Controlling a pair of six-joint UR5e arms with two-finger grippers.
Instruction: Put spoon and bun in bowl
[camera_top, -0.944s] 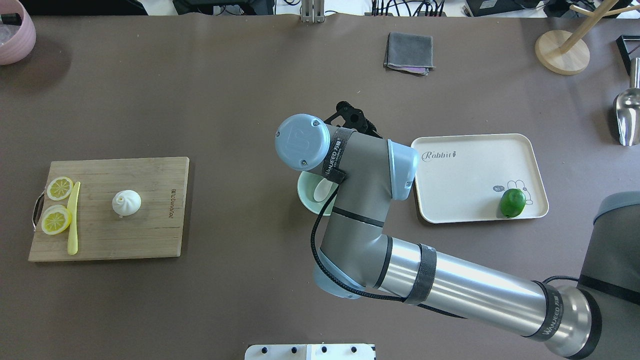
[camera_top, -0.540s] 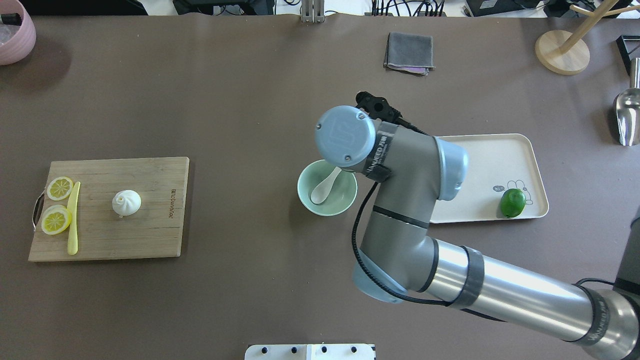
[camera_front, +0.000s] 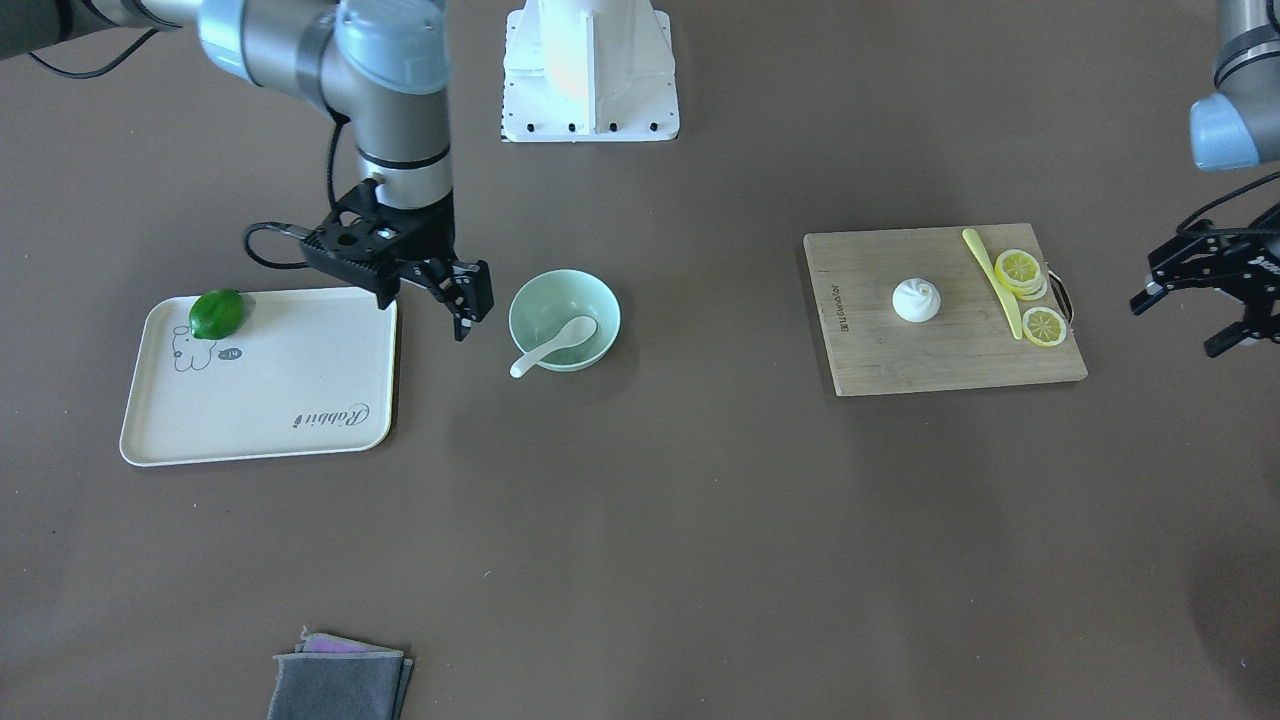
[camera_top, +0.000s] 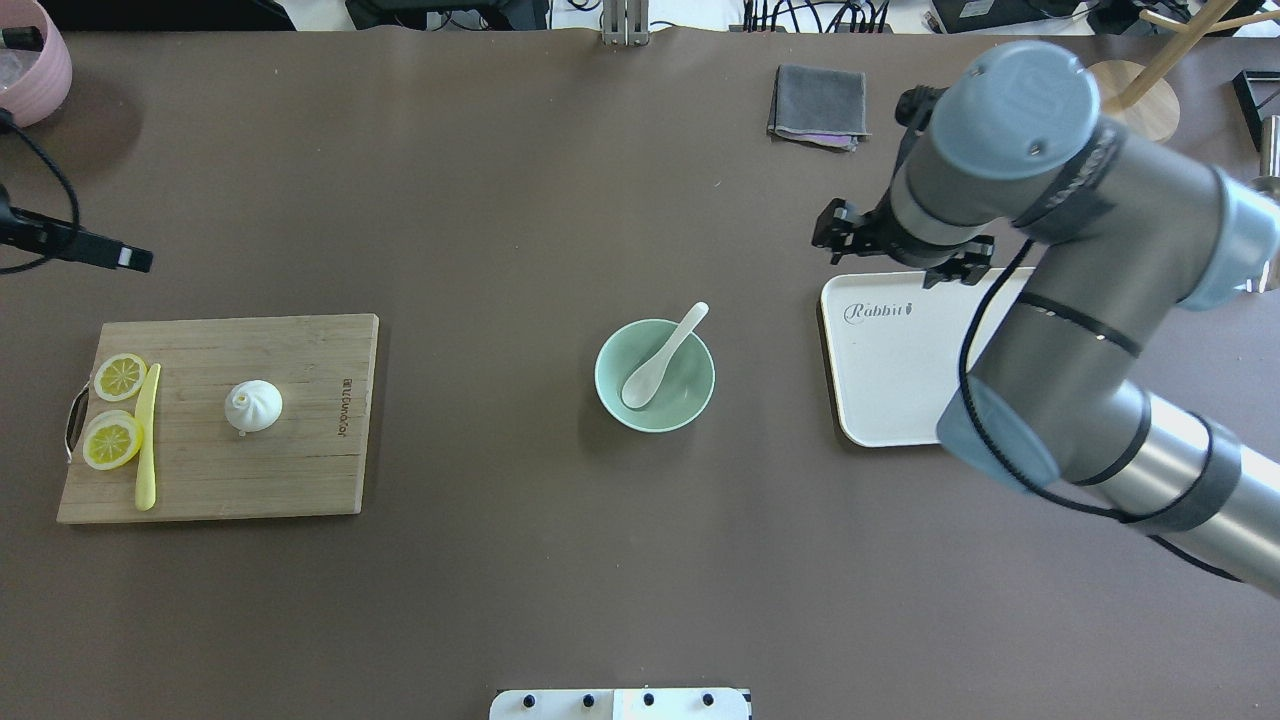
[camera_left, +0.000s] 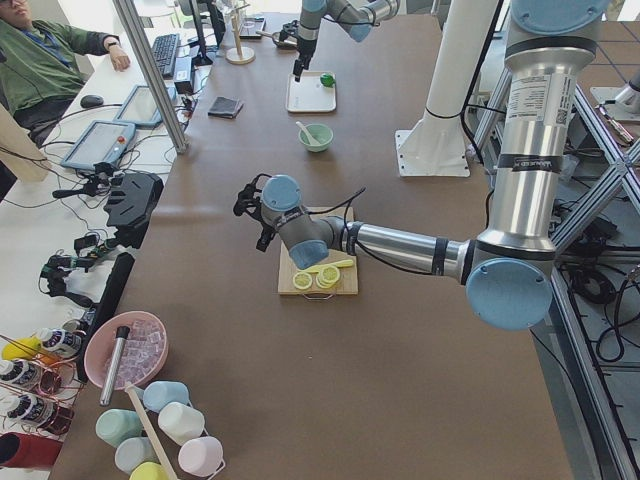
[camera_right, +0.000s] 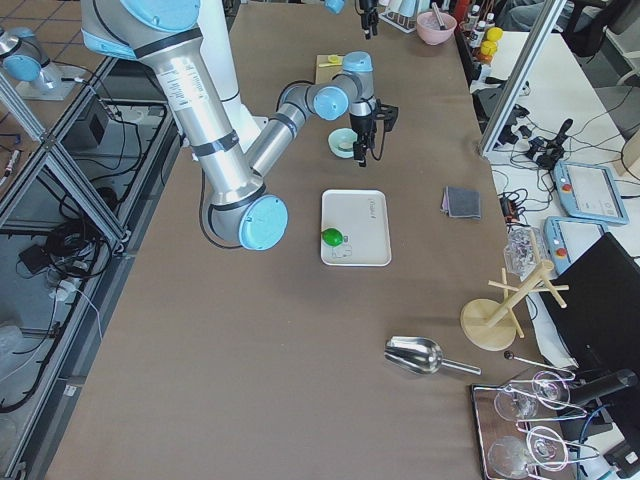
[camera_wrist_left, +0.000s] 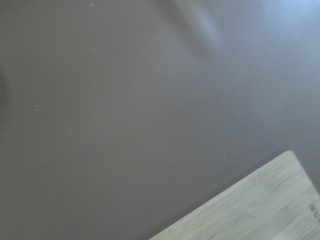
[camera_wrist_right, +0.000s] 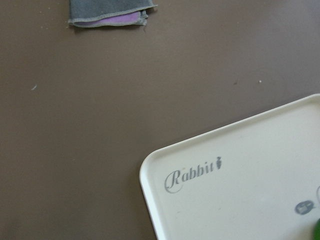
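The white spoon lies in the mint-green bowl at the table's middle, with its handle over the far-right rim; both also show in the front view, spoon and bowl. The white bun sits on the wooden cutting board at the left. My right gripper is open and empty, hanging beside the bowl over the tray's corner. My left gripper is open and empty, just off the board's handle end, beyond the lemon slices.
A cream tray lies right of the bowl with a green lime on it. Lemon slices and a yellow knife lie on the board. A grey cloth and a pink bowl sit at the far edge.
My right arm has swung from over the bowl to the right and farther away, uncovering the bowl with the spoon in it. The left gripper has come into view at the left edge.
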